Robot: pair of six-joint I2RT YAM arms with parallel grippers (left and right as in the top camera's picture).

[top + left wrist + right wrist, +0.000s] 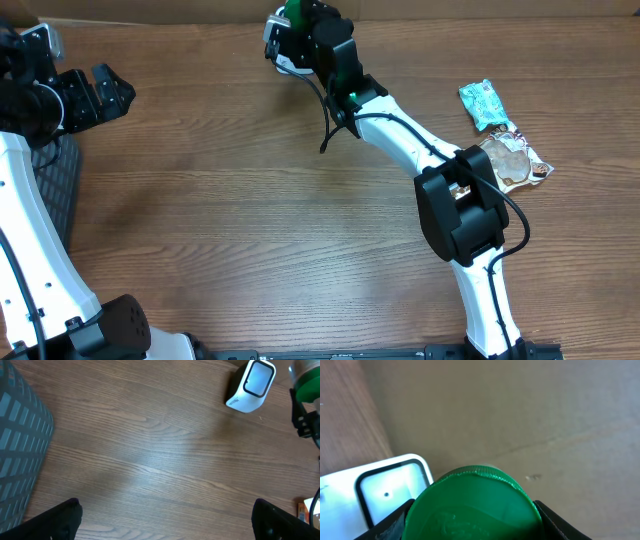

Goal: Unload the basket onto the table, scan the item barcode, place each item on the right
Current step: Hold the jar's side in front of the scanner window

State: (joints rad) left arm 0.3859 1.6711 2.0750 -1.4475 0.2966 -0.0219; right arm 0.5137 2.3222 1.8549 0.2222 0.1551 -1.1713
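Item (306, 385), all but its green cap (475, 502) hidden, in grip of right tool (475, 525); left tool (167, 516) open.

In the right wrist view the green-lidded container (475, 507) runs off the bottom edge, and its lid hides the body and label beneath. My right claw (475, 527) shows only as dark slivers either side. The scanner (390, 487) is cut by the left edge at lower left. The mesh basket (20, 455) runs off the left wrist view's left edge. Print on the snack packets (515, 160) is too small to read.
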